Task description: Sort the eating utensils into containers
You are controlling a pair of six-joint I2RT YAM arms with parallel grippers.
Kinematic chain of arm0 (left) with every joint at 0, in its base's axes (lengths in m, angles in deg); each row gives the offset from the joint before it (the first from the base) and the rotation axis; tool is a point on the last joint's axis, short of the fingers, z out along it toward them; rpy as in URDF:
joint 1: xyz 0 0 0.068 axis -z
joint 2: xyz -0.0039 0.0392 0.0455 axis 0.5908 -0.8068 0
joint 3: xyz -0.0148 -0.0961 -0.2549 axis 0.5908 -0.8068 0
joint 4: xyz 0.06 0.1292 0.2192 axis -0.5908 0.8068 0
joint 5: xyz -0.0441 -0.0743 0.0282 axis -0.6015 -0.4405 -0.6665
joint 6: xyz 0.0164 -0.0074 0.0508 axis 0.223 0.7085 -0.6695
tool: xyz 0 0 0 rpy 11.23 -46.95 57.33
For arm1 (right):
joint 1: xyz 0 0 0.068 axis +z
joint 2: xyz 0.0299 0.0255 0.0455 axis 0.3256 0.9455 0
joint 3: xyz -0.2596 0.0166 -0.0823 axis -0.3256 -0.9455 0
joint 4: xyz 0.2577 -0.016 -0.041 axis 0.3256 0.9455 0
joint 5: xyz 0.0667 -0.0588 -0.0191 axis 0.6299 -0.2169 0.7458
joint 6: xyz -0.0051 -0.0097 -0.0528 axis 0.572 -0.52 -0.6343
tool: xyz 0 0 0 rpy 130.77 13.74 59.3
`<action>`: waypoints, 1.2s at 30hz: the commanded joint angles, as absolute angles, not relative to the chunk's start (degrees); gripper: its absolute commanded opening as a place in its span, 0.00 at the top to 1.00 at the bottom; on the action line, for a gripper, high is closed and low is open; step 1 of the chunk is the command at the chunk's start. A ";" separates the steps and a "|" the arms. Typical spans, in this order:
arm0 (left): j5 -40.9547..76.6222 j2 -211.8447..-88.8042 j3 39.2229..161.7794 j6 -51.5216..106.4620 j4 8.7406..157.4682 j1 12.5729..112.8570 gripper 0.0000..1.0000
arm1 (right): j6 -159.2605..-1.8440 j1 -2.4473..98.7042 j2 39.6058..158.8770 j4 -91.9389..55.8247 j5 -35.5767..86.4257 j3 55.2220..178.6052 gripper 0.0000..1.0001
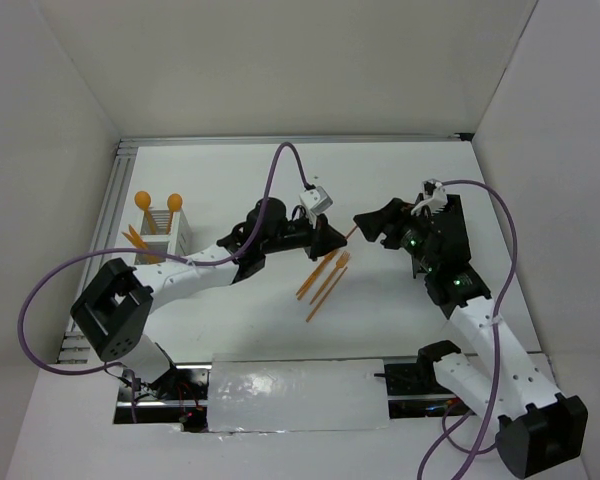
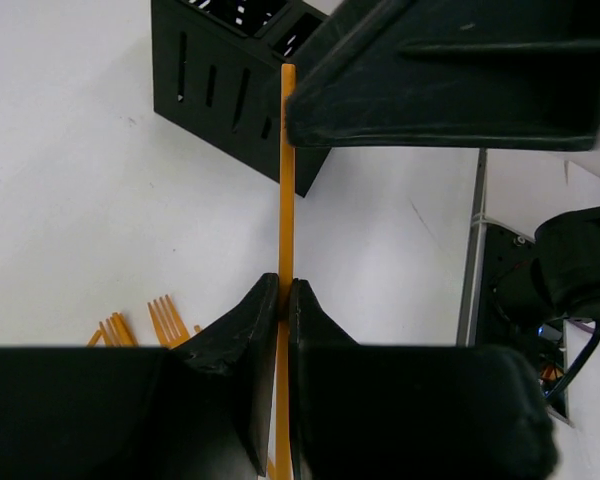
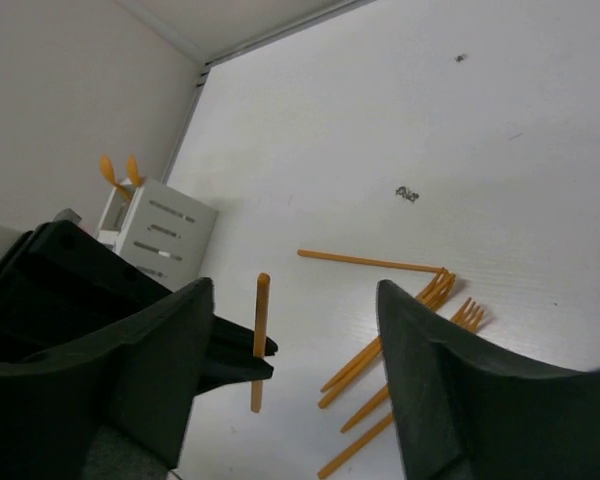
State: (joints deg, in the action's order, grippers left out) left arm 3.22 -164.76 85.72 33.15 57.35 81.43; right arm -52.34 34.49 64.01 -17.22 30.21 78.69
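My left claw (image 2: 283,300) pinches one orange utensil (image 2: 287,180) above the counter (image 2: 80,220) while my right claw (image 3: 292,300) gapes wide close by.

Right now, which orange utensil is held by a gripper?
The thin piece pinched in the left gripper; the loose ones lie flat, two spoons stand in the white caddy.

Bright, even light falls from above on the table (image 1: 400,190); shadows under the arms (image 1: 195,270) are faint and soft-edged. In the top view the walls (image 1: 60,100) splay outward toward 10 and 2 o'clock, a wide-lens bend. In the left wrist view the left gripper (image 2: 283,290) at 6 o'clock is black and nearly featureless, while the orange utensil (image 2: 287,180) it pinches is sharp. The right wrist view is greyer, with the spread right gripper (image 3: 295,300) blurred at 7 and 5 o'clock.
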 commanded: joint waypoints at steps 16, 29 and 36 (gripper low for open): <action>2.44 -168.26 93.02 34.79 58.22 81.39 0.00 | -57.91 35.61 71.42 -16.30 20.63 86.97 1.00; -0.71 -158.15 85.56 35.31 69.55 65.14 0.00 | -81.20 31.66 84.50 -8.11 -17.01 110.62 1.00; 2.37 -160.16 81.77 35.50 69.39 61.70 0.00 | -81.66 20.52 88.03 -11.53 -14.85 108.96 1.00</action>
State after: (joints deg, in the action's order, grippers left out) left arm 1.78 -158.86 82.77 35.73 69.96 62.04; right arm -80.06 25.05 87.59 -10.66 -13.81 109.03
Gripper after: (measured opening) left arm 0.996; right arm 0.068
